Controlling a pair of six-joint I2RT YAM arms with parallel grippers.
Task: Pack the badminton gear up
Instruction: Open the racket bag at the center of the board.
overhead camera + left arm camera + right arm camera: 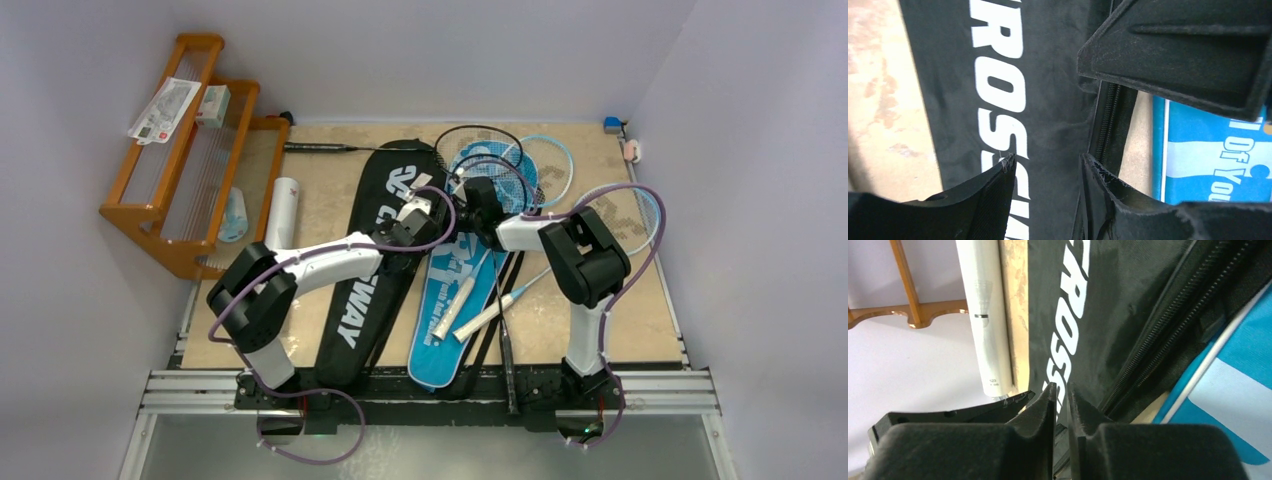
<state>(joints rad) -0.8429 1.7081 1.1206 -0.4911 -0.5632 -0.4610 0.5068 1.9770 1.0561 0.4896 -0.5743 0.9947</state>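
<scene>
- black "crossway" cover [345, 335] lies flat on the surface [620, 320], slanting from near left of centre up toward the far middle, with its white lettering facing up.
- its zip edge runs down the right-hand side; both wrist views show it beside the blue fabric next to it.
- blue "sport" cover [445, 340] lies just right of the black one, and their long edges meet or overlap.
- white racket handles [462, 298], two of them, lie slantwise across the blue cover.
- black racket head [478, 148] and light-blue racket head [548, 165] overlap at the far end, over the top end of the blue cover. another light-blue head shows further right, partly behind the right arm.
- white tube [283, 210] lies left of the black cover and apart from it, close to the foot of the rack.
- left gripper [1048, 160] hangs over the lettered upper part of the black cover. its jaws stand apart, cover fabric shows in the gap, and nothing is seen held.
- right gripper [1061, 387] is just right of the left one, over the same cover near the zip. its jaws are drawn in to a thin slit, with nothing seen between them.
- orange wooden rack [200, 43] stands at the far left, off the edge of the surface, with paper packets resting on it.
</scene>
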